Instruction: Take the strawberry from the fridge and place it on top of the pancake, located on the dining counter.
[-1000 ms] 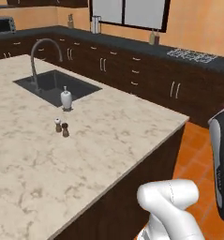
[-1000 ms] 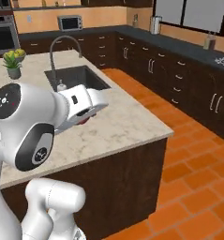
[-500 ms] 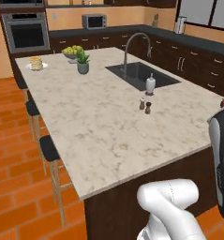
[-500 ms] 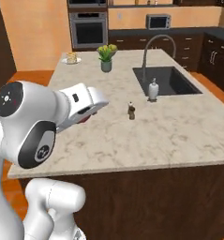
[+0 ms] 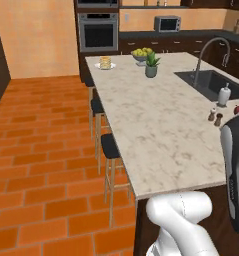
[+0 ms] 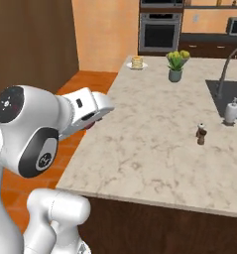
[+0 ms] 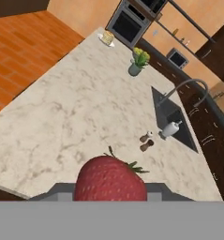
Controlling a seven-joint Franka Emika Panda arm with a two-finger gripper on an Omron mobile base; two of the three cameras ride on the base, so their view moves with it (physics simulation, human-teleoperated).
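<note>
A big red strawberry (image 7: 111, 180) fills the bottom of the hand view, and my gripper (image 7: 111, 190) is shut on it. From the right base view the gripper (image 6: 92, 123) hangs off the near left corner of the dining counter (image 6: 154, 134), with a bit of red showing under the hand. The pancake (image 5: 105, 62) is a short golden stack on a white plate at the counter's far left corner, far from the gripper. The pancake (image 6: 136, 62) (image 7: 107, 37) also sits at the far end in the other two views. The fridge is out of view.
A potted plant (image 5: 151, 65) and a bowl of apples (image 5: 141, 53) stand near the pancake. The sink (image 5: 211, 82), soap bottle (image 5: 223, 95) and two shakers (image 5: 215, 117) lie to the right. Stools (image 5: 111, 146) line the counter's left side beside open brick floor (image 5: 41, 150).
The whole picture has swung round as the base moves; the counter is now seen lengthwise with the pancake at its far end. The strawberry stays in the gripper.
</note>
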